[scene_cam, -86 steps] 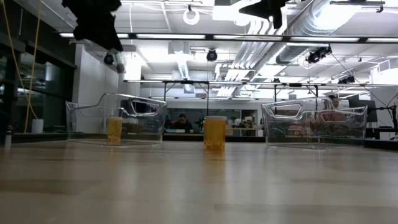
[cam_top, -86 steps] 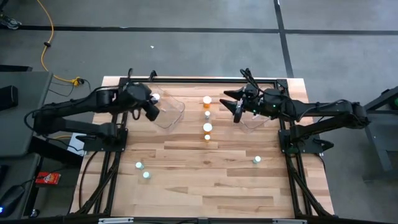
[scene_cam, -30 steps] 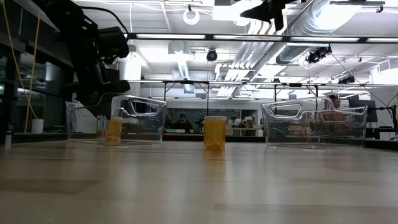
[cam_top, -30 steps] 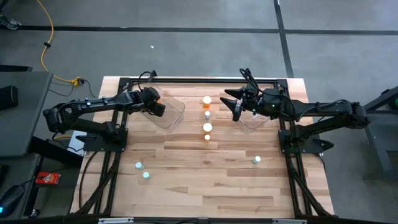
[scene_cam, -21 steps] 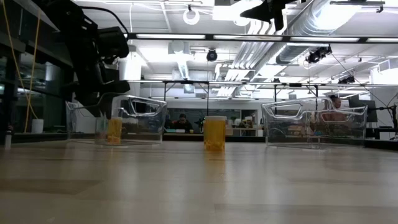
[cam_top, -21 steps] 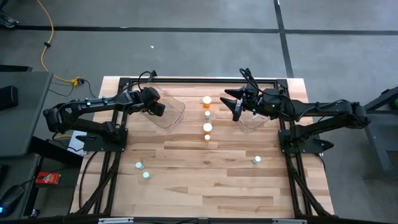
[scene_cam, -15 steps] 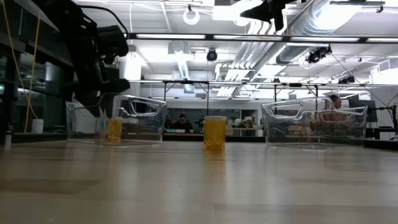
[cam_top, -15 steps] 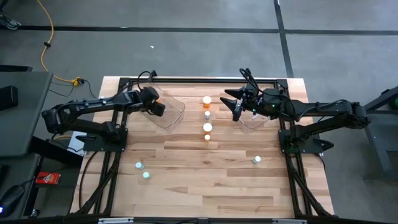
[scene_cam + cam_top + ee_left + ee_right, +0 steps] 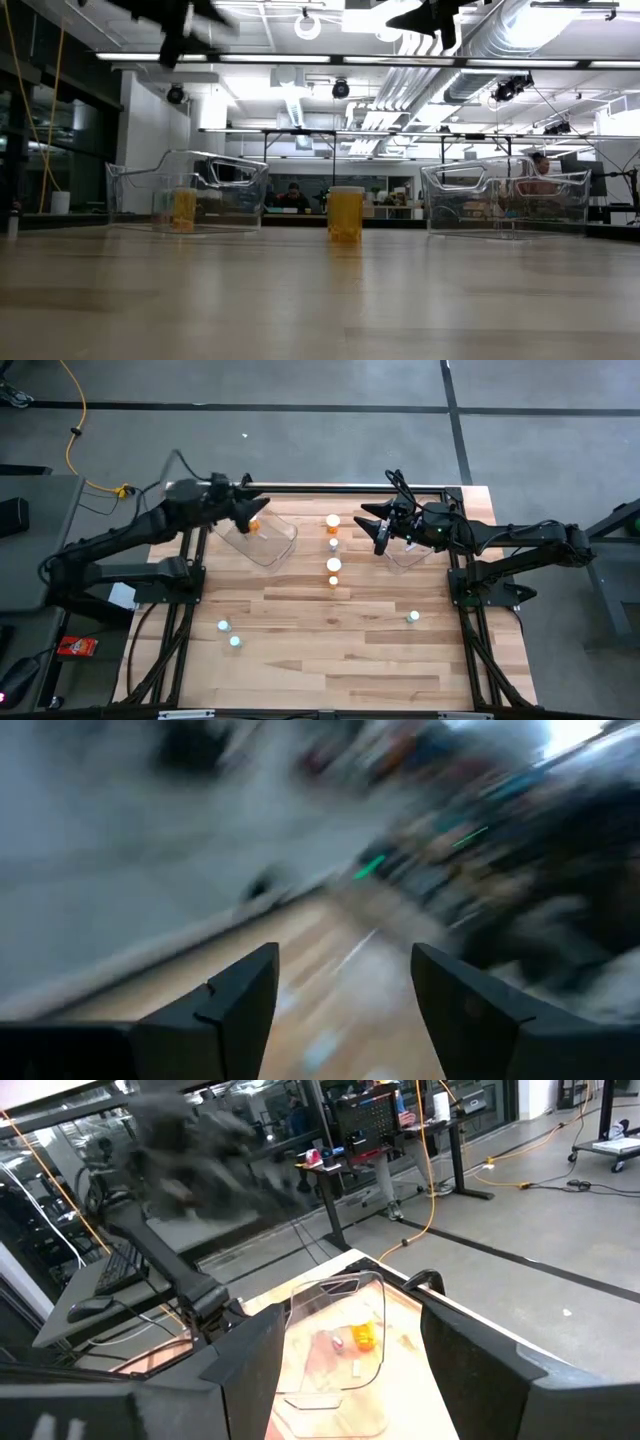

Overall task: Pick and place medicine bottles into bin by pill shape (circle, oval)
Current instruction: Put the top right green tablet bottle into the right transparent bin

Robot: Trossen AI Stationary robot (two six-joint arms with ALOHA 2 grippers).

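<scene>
Lying in the left clear bin, an orange bottle is seen; above it, the left gripper is held open and empty, as is the right gripper.

floor: grey concrete, dark seams | ceiling: exposed ducts, strip lights | yellow cable on floor

Orange bottles w/ white caps; clear bins; light wood table.
</scene>
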